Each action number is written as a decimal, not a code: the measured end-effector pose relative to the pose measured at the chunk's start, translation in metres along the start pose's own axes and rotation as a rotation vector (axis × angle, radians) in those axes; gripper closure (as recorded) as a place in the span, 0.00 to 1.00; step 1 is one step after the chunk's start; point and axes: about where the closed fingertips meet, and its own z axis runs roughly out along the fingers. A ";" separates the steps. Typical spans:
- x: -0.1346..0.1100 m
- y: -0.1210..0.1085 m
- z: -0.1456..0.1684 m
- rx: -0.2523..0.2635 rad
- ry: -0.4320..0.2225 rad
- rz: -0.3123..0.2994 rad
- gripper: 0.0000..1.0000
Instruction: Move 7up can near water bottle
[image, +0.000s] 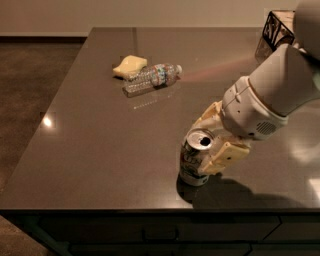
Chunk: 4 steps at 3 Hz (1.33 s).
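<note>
Near the front edge of the dark desk (100, 150), the tilted silver-topped white-and-green 7up can (193, 161) has the cream claw (201, 149) closing around it, well apart from the clear ribbed plastic water bottle (150, 79).

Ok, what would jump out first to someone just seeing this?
The big white arm at the right, its tool closing around the tilted can near the front edge of the table. Farther back on the left, the bottle lies on its side beside a yellow sponge.
</note>
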 end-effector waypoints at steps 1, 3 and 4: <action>-0.004 -0.009 -0.005 0.009 -0.003 0.023 0.65; -0.035 -0.058 -0.025 0.062 -0.050 0.107 1.00; -0.053 -0.086 -0.034 0.110 -0.076 0.172 1.00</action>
